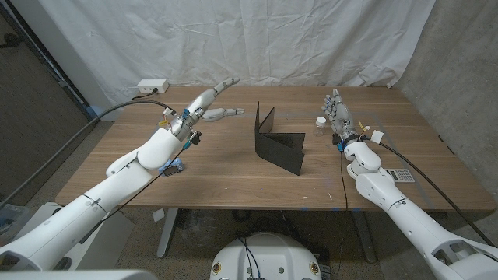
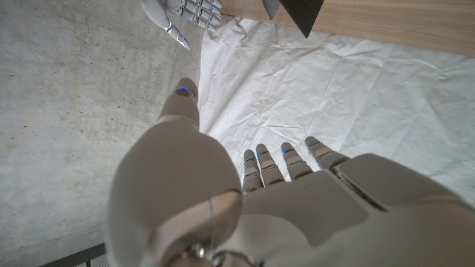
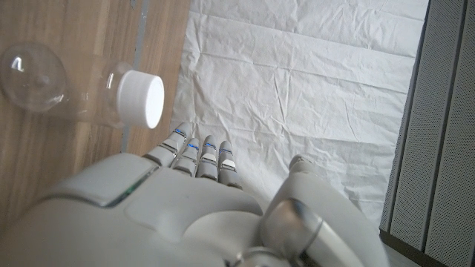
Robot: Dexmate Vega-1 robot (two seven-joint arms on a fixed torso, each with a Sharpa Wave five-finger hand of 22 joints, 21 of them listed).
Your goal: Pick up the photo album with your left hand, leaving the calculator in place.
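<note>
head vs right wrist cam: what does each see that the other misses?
Head view alone: the black photo album standing open in the middle of the wooden table, the left hand raised with fingers apart and holding nothing, a calculator beside the right forearm, and a white power strip at the far edge. Right wrist view alone: a close look at the clear bottle standing upright with its white cap on. Shared: the right hand, open and holding nothing, the bottle just beside it, the tabletop, and the white backdrop sheet.
</note>
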